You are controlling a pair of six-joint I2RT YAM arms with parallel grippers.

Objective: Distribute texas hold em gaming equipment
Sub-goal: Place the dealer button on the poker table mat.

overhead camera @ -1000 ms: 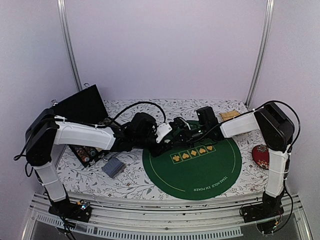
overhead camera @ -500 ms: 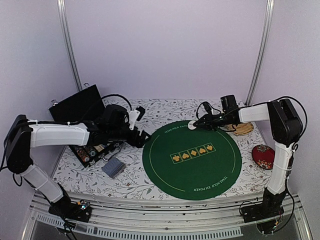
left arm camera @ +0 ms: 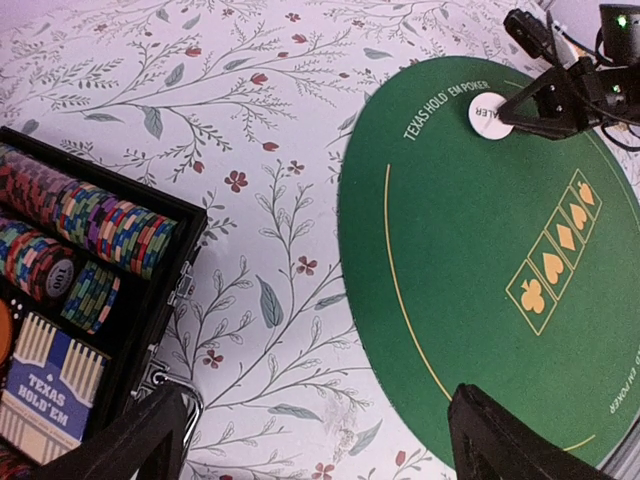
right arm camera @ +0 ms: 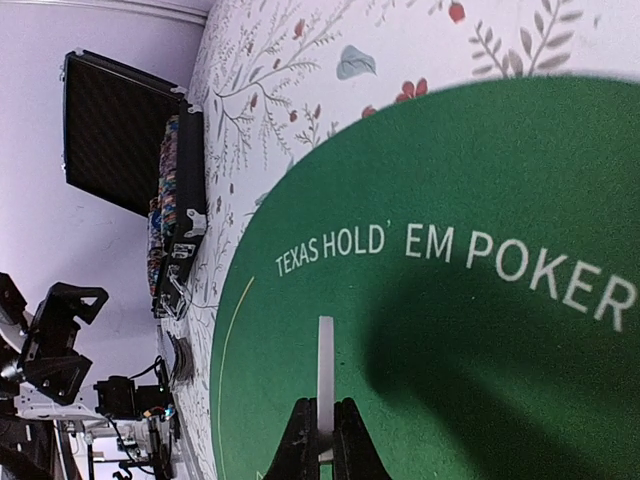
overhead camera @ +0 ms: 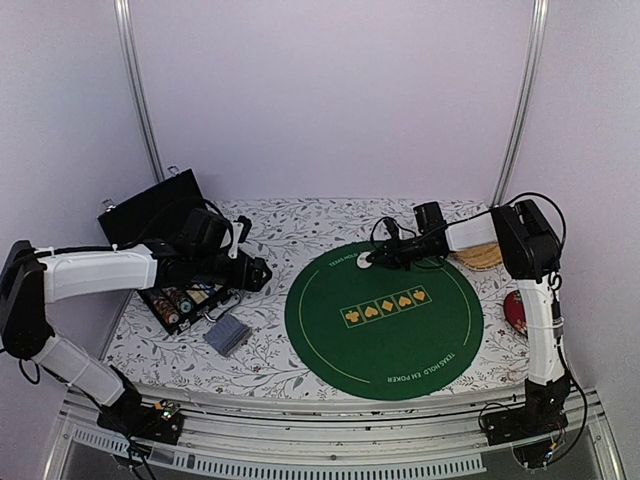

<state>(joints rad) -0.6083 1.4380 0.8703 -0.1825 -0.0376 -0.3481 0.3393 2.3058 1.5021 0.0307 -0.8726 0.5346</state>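
At eleven o'clock on the green felt mat (overhead camera: 385, 345), just inside its border by the printed title: the white dealer disc (overhead camera: 364, 259), pinched in the right tool (overhead camera: 373, 258) with the pads closed tight on it. Gripped by the faces rather than the rim, probably so as to drop flat at a dealer's place; whether touching the felt or just above it, cannot tell. Seen from the right wrist only as a thin upright sliver between the pads, but from the left wrist as a round face with lettering. Out at ten o'clock, off the felt and over the flowered counter (overhead camera: 270, 360): the left tool (overhead camera: 255, 273), spread wide and holding nothing, likely poised between felt and black case (left arm camera: 190, 215) for another pick. Clearest from the left wrist: striped chip stacks (left arm camera: 105, 225) racked in that case, and a boxed deck (left arm camera: 50, 375) beside them. Visible from overhead: loose grey-blue cards (overhead camera: 227, 335) at nine o'clock, a tan woven mat (overhead camera: 487, 257) at two, a red cushion (overhead camera: 518, 310) at three.
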